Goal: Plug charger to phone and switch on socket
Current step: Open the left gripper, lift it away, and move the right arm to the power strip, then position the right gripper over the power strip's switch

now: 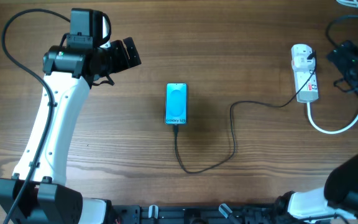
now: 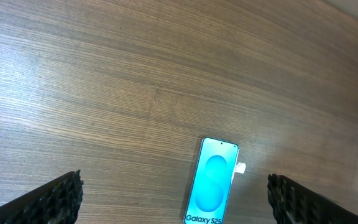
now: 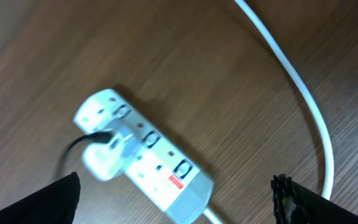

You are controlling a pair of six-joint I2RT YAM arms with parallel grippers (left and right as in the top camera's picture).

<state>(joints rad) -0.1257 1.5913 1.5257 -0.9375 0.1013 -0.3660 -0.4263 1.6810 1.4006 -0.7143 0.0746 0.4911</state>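
Wood-grain surface carries all items, with nothing else on it but cabling. At far left, the left gripper (image 1: 124, 55) hangs above bare wood with its jaws spread wide and nothing between them. The phone (image 1: 176, 104) lies flat near the centre, screen lit, well apart to this gripper's right. The charger (image 1: 234, 134) meets the phone's lower edge, loops toward the near edge, then rises and runs right to the socket (image 1: 304, 78). Judged from overhead, the tip appears already seated, though the joint is too small to confirm. The step in hand is therefore judged to be switching on the socket. The right gripper (image 1: 342, 67) hovers just beside and above it, jaws fully apart, holding nothing. Next move calls for one fingertip lowered onto the switch beside the occupied outlet; the wrist view is blurred.
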